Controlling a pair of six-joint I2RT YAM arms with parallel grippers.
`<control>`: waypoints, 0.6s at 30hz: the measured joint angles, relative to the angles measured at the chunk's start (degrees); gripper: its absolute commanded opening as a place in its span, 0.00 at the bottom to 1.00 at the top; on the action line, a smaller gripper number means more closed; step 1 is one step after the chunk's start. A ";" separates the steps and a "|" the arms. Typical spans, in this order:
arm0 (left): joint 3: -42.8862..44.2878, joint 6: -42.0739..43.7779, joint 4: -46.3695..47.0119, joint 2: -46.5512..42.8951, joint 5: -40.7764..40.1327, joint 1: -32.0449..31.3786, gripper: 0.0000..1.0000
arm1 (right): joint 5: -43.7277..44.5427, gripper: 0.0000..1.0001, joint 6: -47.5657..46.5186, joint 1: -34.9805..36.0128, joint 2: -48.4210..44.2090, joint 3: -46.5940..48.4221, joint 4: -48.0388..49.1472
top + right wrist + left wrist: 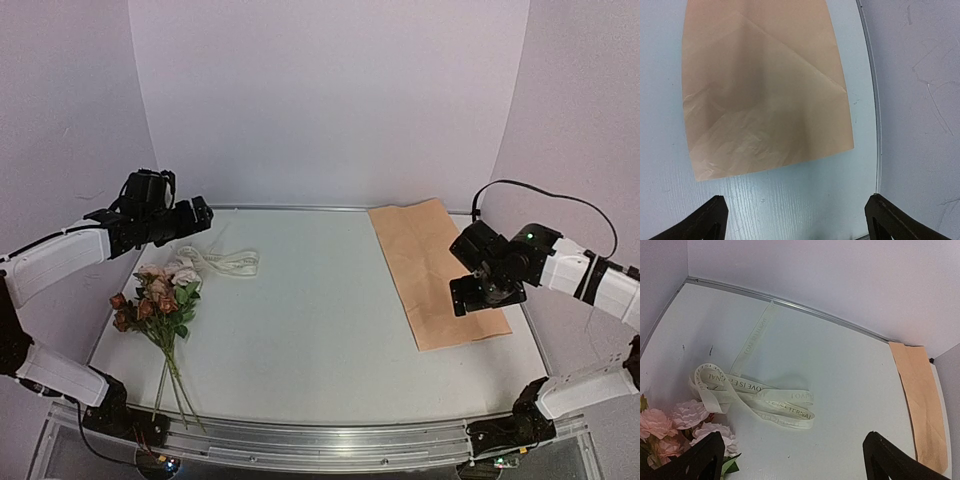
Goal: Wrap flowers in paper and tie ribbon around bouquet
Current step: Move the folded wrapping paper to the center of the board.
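The flowers (155, 300) lie at the table's left, rust, pink and cream heads toward the back, thin stems pointing at the near edge. Just behind them the cream ribbon (220, 262) lies loosely looped; its lettering shows in the left wrist view (765, 400), with pink flower heads (685, 420) at the lower left. The tan paper (430, 265) lies flat along the right side. My left gripper (192, 216) hangs open above the back left, over the ribbon, holding nothing (795, 460). My right gripper (485, 295) hangs open over the paper's near end (765, 85), empty (795, 217).
White walls enclose the table on three sides. A metal rail (300, 440) runs along the near edge, between the arm bases. The table's right edge strip (875, 125) lies close beside the paper. A black cable (530, 185) loops behind the right arm.
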 measured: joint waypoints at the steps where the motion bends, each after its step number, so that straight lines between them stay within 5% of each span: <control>1: 0.00 0.01 -0.28 0.20 0.03 0.00 1.00 | -0.53 0.98 -0.36 -0.11 0.90 0.01 0.16; 18: -0.02 -2.09 -0.46 2.70 7.27 0.00 1.00 | -13.36 0.98 -5.46 -9.23 20.70 4.96 6.13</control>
